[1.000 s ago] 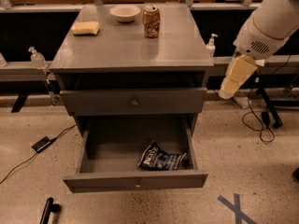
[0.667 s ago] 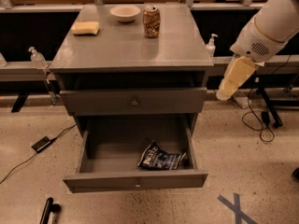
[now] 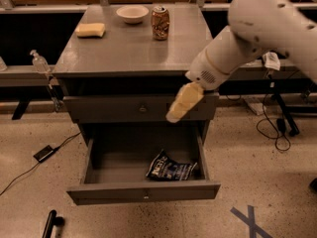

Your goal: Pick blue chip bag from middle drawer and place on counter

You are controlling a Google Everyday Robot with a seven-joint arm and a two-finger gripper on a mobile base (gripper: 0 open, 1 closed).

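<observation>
The blue chip bag (image 3: 170,169) lies flat in the front right part of the open middle drawer (image 3: 143,191). My gripper (image 3: 175,115) hangs from the white arm in front of the shut upper drawer, above the open drawer and a little above and behind the bag, not touching it. The counter (image 3: 133,46) is the grey cabinet top behind it.
On the counter stand a tan soda can (image 3: 160,23), a white bowl (image 3: 132,14) and a yellow sponge (image 3: 90,30). A clear bottle (image 3: 39,62) stands on the left ledge. Cables (image 3: 277,133) lie on the floor at right, a black device (image 3: 44,153) at left.
The arm has swung left from beside the cabinet's right edge to in front of the upper drawer, over the open drawer. The view has not shifted. The bag has not moved.
</observation>
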